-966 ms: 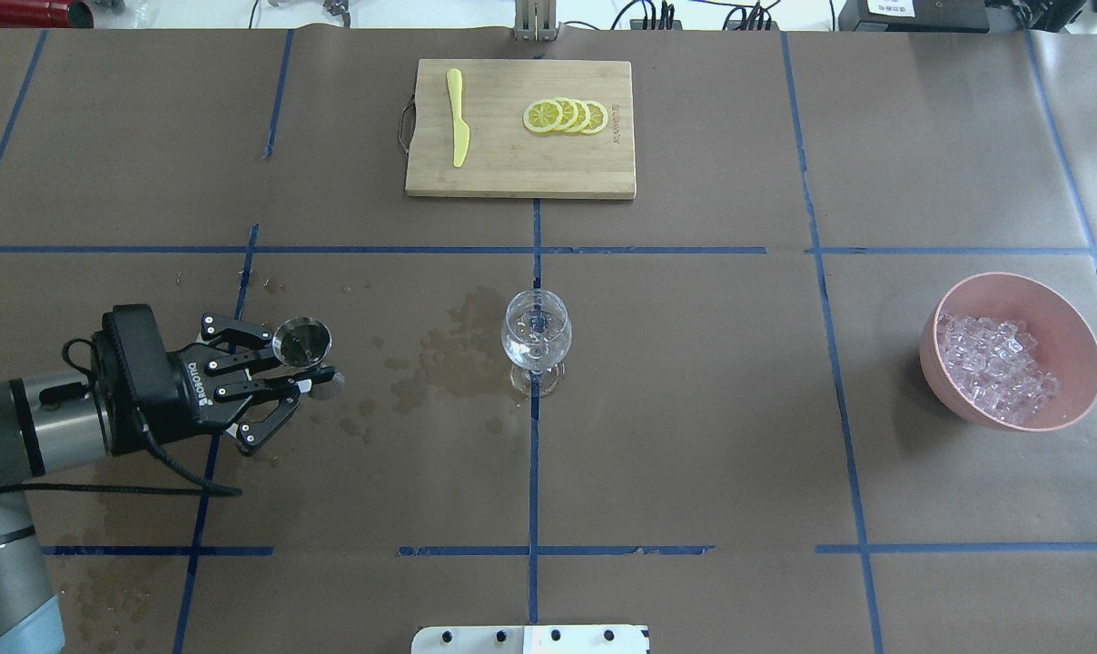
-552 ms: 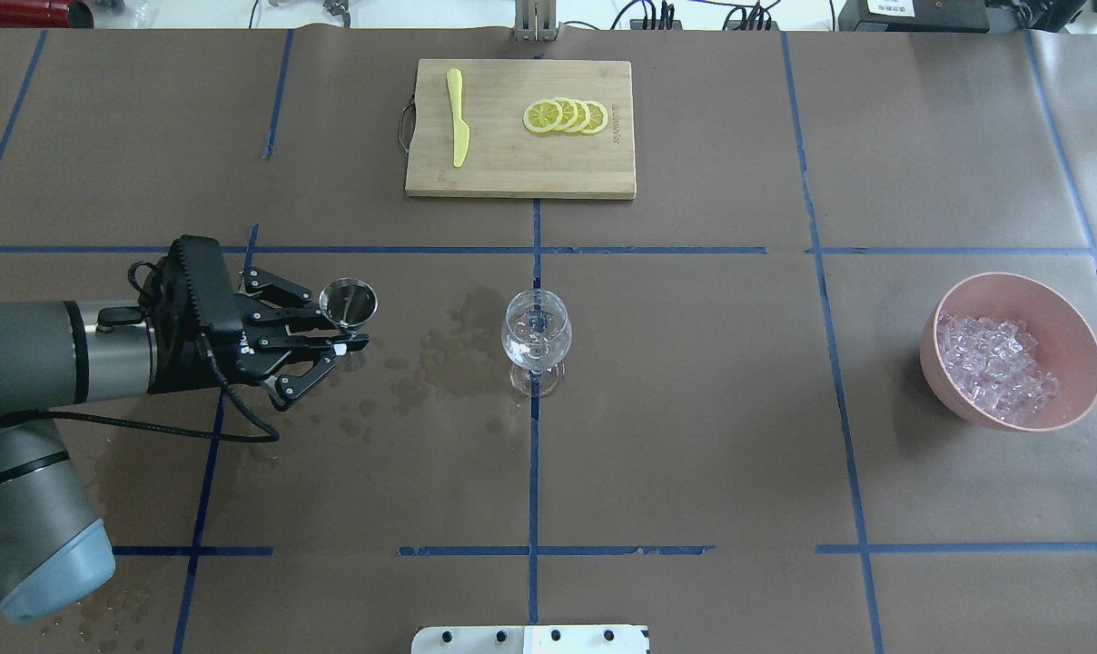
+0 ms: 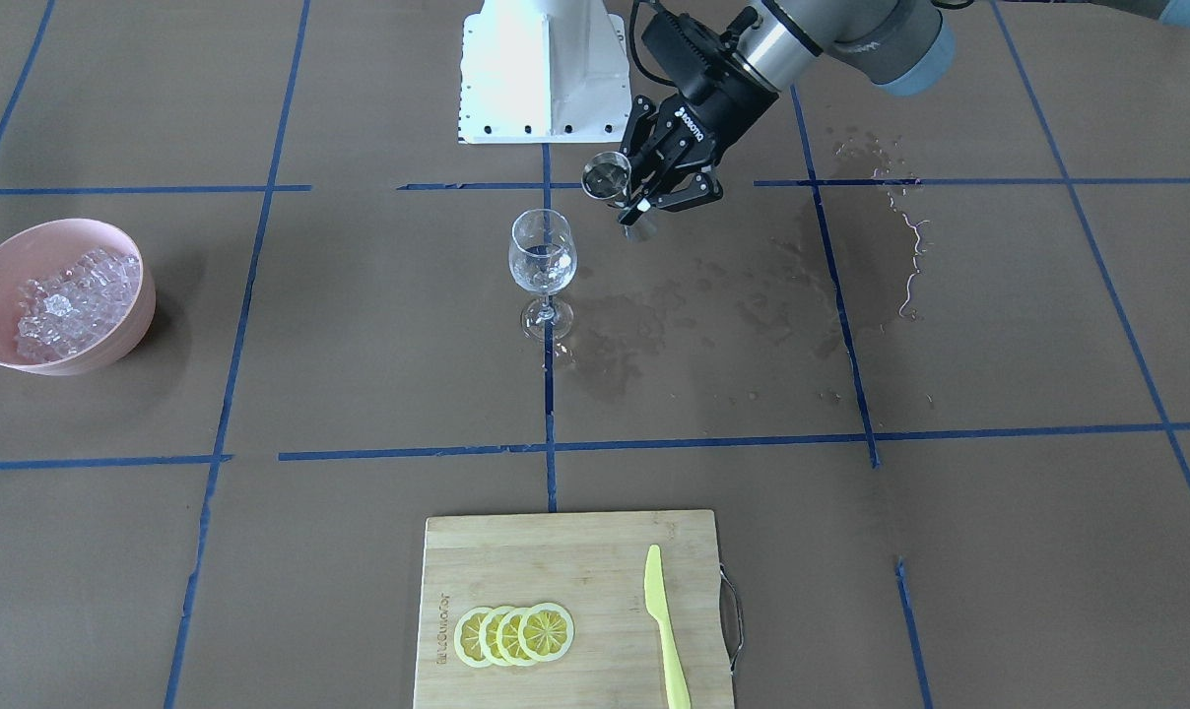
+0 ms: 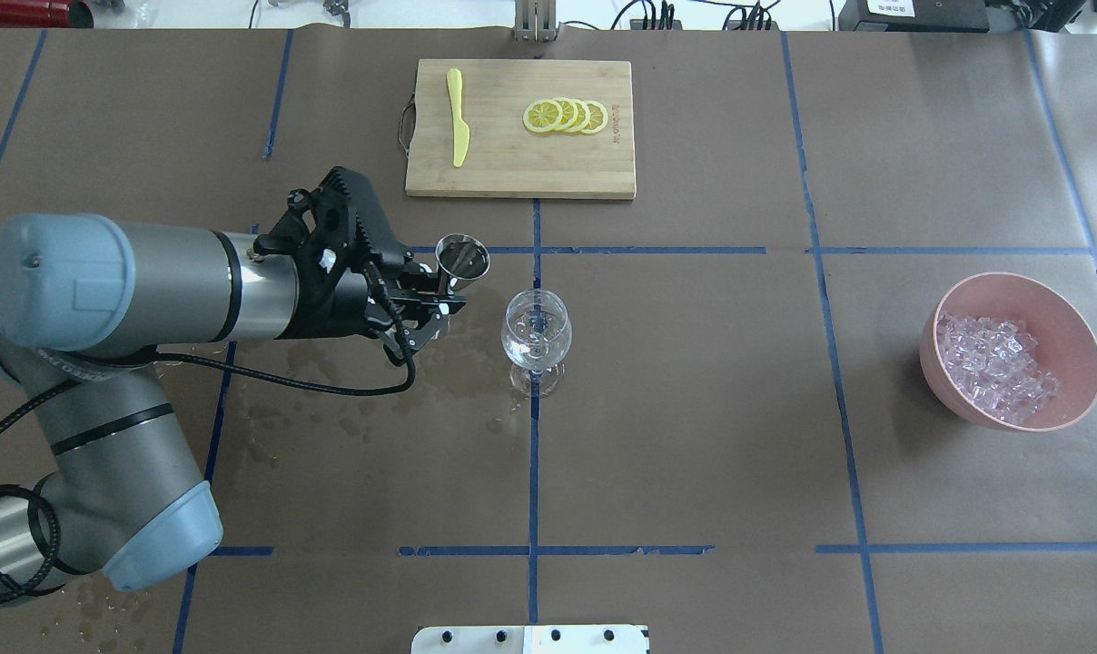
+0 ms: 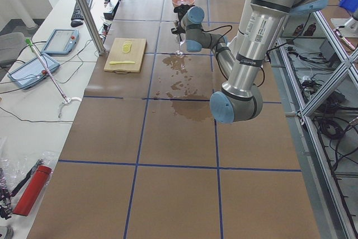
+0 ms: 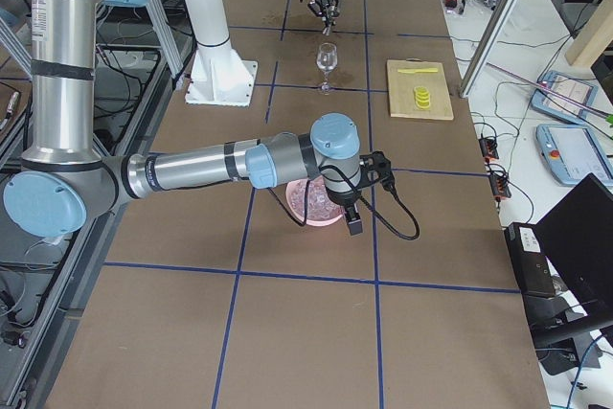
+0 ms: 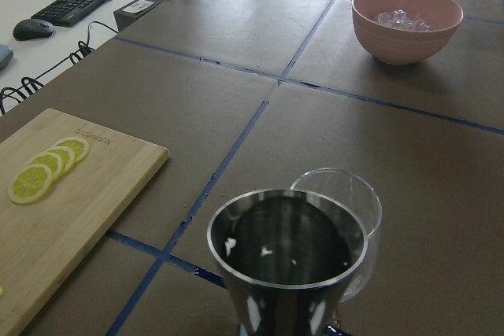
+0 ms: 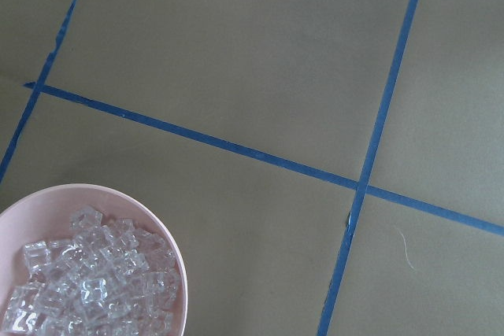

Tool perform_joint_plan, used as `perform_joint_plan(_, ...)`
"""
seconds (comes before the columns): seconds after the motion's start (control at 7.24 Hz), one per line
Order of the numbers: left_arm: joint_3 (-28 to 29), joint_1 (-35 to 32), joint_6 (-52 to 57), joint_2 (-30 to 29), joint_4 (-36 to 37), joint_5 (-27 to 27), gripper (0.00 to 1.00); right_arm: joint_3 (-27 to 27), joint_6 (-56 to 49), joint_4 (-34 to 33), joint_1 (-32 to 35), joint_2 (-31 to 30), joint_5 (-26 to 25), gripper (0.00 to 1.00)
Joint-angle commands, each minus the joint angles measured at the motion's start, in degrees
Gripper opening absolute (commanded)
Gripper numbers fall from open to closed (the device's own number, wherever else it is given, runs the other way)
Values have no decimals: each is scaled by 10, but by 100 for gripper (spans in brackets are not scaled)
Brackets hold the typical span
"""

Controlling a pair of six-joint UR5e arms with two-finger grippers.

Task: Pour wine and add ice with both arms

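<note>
pour pending; my left gripper [image 4: 447, 292] clamps the shiny steel cup [image 4: 462, 257] beside the clear stemmed glass [image 4: 536, 331] | clear ice cubes [image 4: 993, 368] all in the round pink bowl [image 4: 1057, 313] | my right gripper [image 6: 353, 225]: grip cannot be told

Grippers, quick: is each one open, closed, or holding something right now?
Left gripper: closed on the metal cup.
Right gripper: cannot be told; seen only from the side.
</note>
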Motion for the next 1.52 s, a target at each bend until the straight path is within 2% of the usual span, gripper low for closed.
perform_joint_plan(0.0,1,10,0,-19,42,0,0,-1,1,-1,0,-1,1,100)
perform_joint_plan(0.97,0,37,26,-35,134,4,0,-7,1,-1,0,-2,1,100)
perform_joint_plan(1.38,-1,38,42,-86,257,5,0,-11,0,-1,0,-1,1,100)
